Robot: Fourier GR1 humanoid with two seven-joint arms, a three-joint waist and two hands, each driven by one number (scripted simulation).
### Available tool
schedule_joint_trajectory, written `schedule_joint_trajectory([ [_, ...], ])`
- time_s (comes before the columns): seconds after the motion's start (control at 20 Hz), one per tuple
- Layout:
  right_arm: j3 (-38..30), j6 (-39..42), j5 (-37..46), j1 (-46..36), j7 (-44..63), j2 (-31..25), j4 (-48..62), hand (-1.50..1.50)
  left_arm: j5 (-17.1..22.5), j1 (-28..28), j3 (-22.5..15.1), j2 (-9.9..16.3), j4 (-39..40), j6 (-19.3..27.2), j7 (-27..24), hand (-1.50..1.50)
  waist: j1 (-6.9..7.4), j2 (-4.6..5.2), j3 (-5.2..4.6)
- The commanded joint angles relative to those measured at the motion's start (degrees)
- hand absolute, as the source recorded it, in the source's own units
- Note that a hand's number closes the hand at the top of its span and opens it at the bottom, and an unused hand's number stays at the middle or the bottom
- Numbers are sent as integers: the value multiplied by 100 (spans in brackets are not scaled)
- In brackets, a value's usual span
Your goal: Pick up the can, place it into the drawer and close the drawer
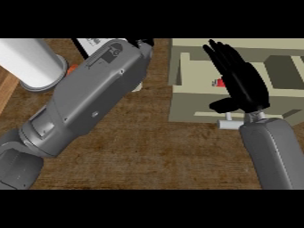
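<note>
A beige drawer (187, 95) stands pulled open at the right, its pale bar handle (232, 125) at the front edge. My right hand (243, 82) hovers over the drawer's inside with fingers straight, open, thumb down near the front wall. A small red and white patch, likely the can (216, 82), peeks out at the hand's left side inside the drawer; the rest is hidden. My left forearm (95, 93) crosses the view from lower left to the top centre. Only a black sliver of the left hand (141, 43) shows at the top edge.
A tall white cylinder (26, 60) stands at the top left, with a small orange thing (71, 70) at its base. A white object (92, 44) lies at the top edge beside the left forearm. Brown wooden counter (161, 151) lies in front of the drawer.
</note>
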Motion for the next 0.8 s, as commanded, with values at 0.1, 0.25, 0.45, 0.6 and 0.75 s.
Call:
schedule_joint_trajectory([
  [0.1,15,-986,610,-615,6,255,1708,-150,-210,100,69,437,-474,145,396,-150,-20,0,3],
  [0.25,-127,-1430,711,-829,-88,260,2430,-150,-332,397,37,523,-935,351,507,-150,-25,-6,4],
  [0.45,-320,-2191,1016,-1320,24,329,3532,-150,-366,695,35,779,-1253,67,570,-150,106,34,5],
  [0.6,-456,-2430,1107,-1629,-46,169,3993,-150,-432,853,4,976,-1642,166,850,-150,78,20,5],
  [0.75,-647,-3207,1076,-1641,-281,190,4520,-150,-537,754,63,951,-1608,281,762,-150,118,80,12],
])
